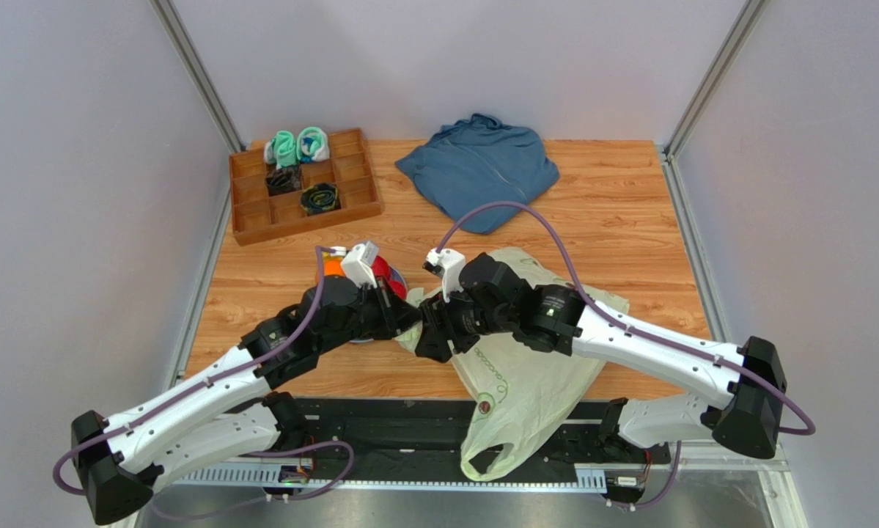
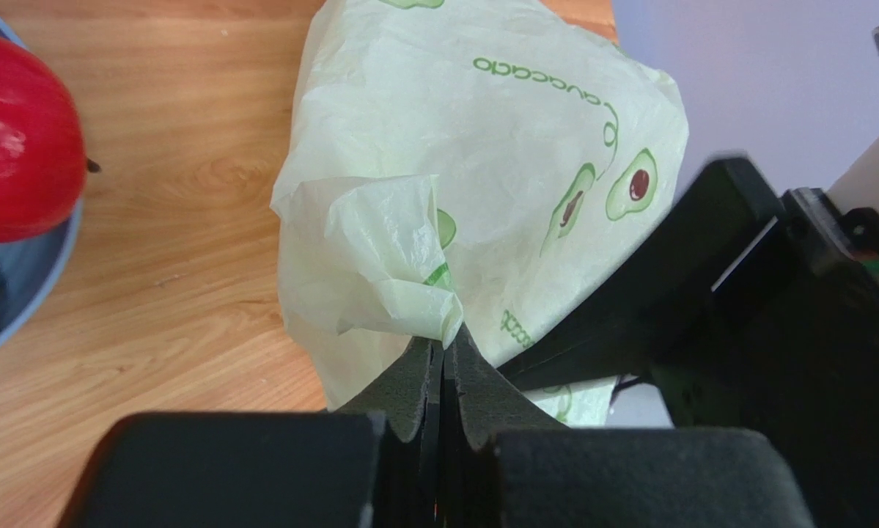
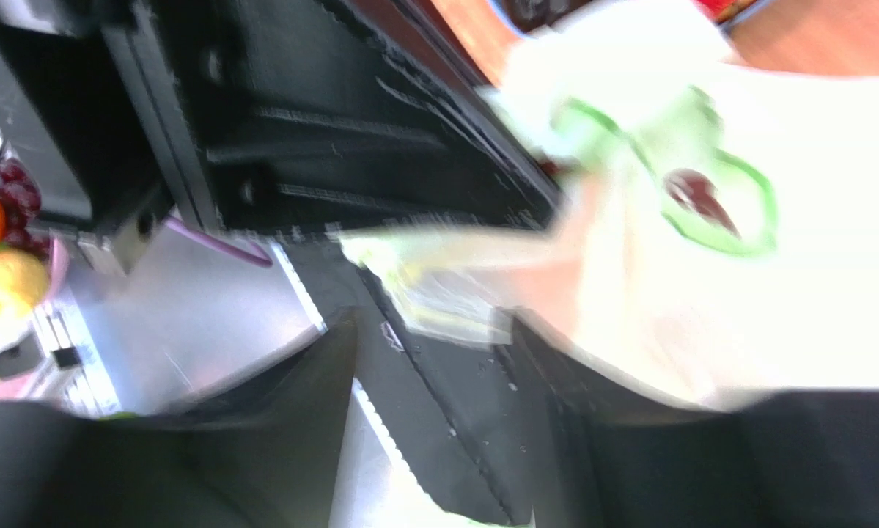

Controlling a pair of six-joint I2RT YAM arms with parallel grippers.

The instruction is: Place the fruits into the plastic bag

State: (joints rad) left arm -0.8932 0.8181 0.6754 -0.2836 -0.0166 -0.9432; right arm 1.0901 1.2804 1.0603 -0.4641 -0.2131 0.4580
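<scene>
The pale-green plastic bag (image 1: pixel 521 380) with avocado prints lies at the table's near middle, its lower part hanging over the front edge. My left gripper (image 2: pixel 444 347) is shut on a bunched fold of the plastic bag (image 2: pixel 466 132). My right gripper (image 3: pixel 433 330) is open and blurred, with a strip of the bag (image 3: pixel 741 297) just ahead of its fingertips. Both grippers meet at the bag's left edge, left gripper (image 1: pixel 407 317) beside right gripper (image 1: pixel 433 330). A red fruit (image 2: pixel 20 138) sits in a blue-grey bowl (image 2: pixel 47 264) left of the bag. Red fruit (image 1: pixel 387 272) and orange fruit (image 1: pixel 331 267) peek out behind my left arm.
A wooden compartment tray (image 1: pixel 251 215) with rolled teal and black socks stands at the back left. A folded blue garment (image 1: pixel 480 165) lies at the back middle. Grey walls close in both sides. A black rail (image 1: pixel 411 440) runs along the near edge.
</scene>
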